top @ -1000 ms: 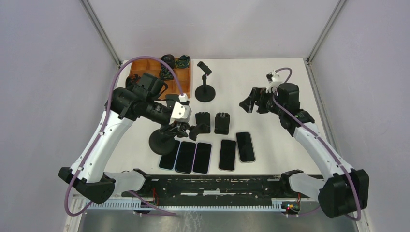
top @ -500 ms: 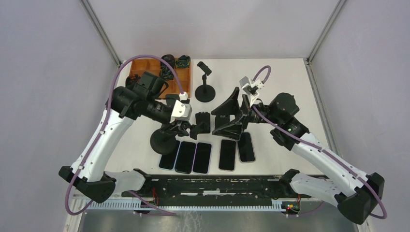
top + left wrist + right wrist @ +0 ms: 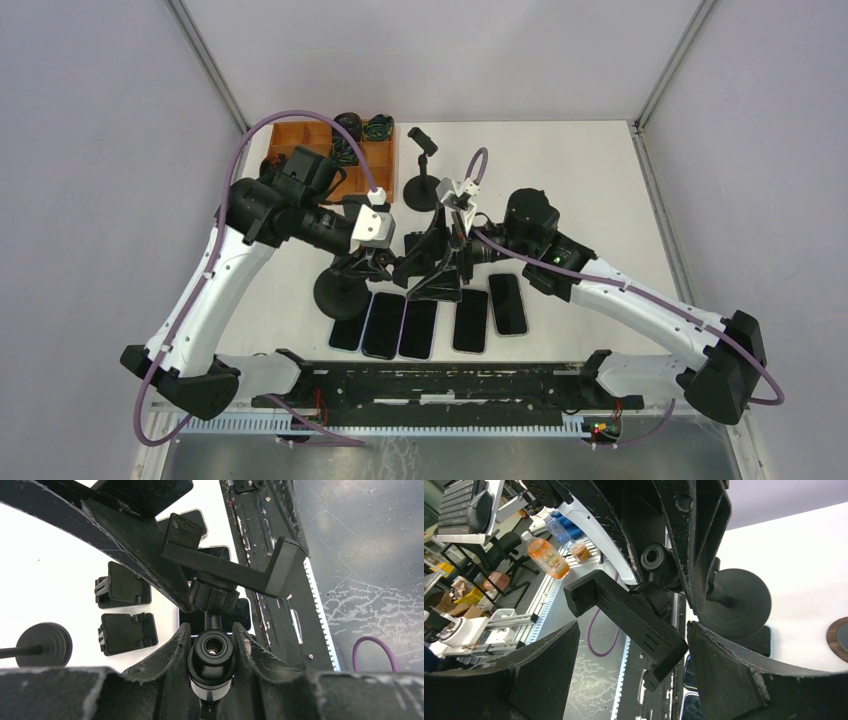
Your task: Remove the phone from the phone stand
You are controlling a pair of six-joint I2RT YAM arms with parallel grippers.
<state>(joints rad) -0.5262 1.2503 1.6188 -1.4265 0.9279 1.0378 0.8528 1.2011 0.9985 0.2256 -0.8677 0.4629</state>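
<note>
While our left hand (image 3: 211, 632) pinches the jointed neck of the black plastic phone stand (image 3: 340, 292), steadying it, our right hand (image 3: 630, 630) stands spread on either side of the stand's black bar-shaped cradle (image 3: 624, 611), touching nothing. We judge this the reach-in step. Neither wrist view shows us a phone seated in that cradle; five dark flat phones (image 3: 418, 325) lie in a row on the white worktop (image 3: 600, 180) beside the stand. Next we must confirm what the cradle carries before closing.
</note>
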